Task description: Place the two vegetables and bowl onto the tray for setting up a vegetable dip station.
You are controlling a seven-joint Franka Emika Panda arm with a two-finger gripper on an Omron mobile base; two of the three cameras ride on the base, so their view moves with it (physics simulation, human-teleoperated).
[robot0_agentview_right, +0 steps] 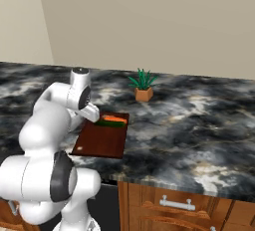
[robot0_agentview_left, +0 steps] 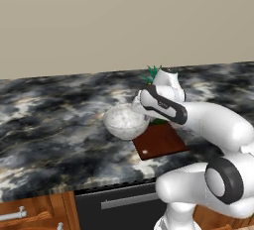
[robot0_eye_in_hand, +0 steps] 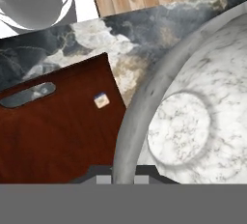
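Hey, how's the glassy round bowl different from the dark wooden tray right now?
The translucent whitish round bowl is deep and curved; the flat reddish-brown rectangular wooden tray is shallow and opaque. The bowl is pinched at its rim by the pincer; the tray lies flat on the counter.

The bowl (robot0_eye_in_hand: 193, 102) runs off the hand view's edge. The right base view shows the tray's (robot0_agentview_left: 161, 142) far end (vegetables too) beside the hand.

I can read no text, brand, number or sign anywhere here. The one label-like mark is a small pale square sticker (robot0_eye_in_hand: 101, 100) on the tray (robot0_eye_in_hand: 58, 136), near its slot handle; it is too small and blurred for me to make out any writing.
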